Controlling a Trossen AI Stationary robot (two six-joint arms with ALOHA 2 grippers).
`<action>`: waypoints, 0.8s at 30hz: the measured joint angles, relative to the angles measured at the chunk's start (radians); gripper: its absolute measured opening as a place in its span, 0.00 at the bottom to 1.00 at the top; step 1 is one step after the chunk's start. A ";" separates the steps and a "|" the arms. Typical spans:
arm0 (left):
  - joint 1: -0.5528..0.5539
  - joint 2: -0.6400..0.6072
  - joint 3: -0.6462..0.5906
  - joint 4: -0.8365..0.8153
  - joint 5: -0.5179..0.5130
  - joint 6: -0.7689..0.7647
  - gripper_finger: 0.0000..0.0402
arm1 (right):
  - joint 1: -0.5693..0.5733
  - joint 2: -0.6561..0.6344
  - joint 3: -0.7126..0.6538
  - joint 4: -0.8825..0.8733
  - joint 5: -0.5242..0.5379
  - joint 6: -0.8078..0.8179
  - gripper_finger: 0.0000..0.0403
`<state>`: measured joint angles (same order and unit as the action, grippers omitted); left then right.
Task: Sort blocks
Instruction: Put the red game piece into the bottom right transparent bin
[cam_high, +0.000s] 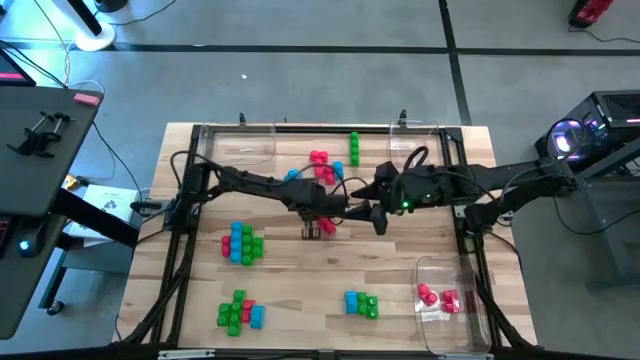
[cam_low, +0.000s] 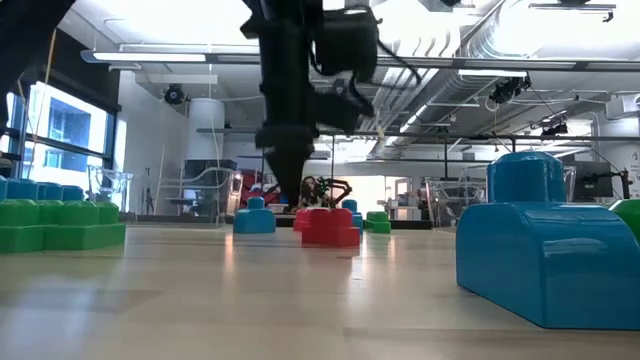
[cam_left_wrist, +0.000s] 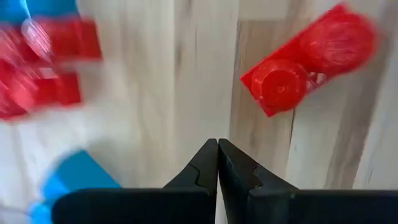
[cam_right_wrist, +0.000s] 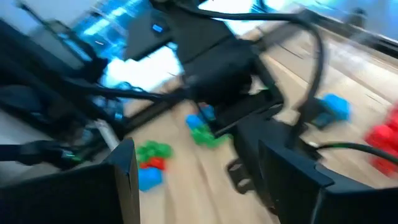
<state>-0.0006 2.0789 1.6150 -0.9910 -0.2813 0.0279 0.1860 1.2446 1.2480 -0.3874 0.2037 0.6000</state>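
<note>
Wooden table (cam_high: 400, 290) holds mostly unsorted blocks (cam_high: 243, 244), few reds in my right-hand tray (cam_high: 440, 325); my left gripper (cam_left_wrist: 217, 152) hovers closed and empty beside a red block (cam_left_wrist: 308, 59), right gripper (cam_high: 381, 217) open.

Wood table (cam_high: 300, 290) sitting under everything. Clear tray (cam_high: 450, 325) lying at near-right corner, 2 more trays (cam_high: 240, 145) (cam_high: 425, 140) along far edge. PC tower (cam_high: 600, 125) glowing off to the right.
</note>
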 joint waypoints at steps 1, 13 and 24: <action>0.005 -0.020 0.000 0.004 0.030 0.051 0.00 | 0.000 -0.010 0.000 0.017 -0.008 -0.006 0.52; 0.060 -0.181 -0.169 0.264 0.500 0.273 0.08 | 0.064 -0.131 0.000 0.034 0.095 -0.033 0.52; 0.040 -0.111 -0.229 0.506 0.400 0.426 0.51 | 0.049 -0.118 0.000 0.011 0.138 -0.032 0.52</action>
<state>0.0396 1.9678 1.3859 -0.4848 0.1190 0.4538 0.2352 1.1263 1.2480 -0.3760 0.3420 0.5678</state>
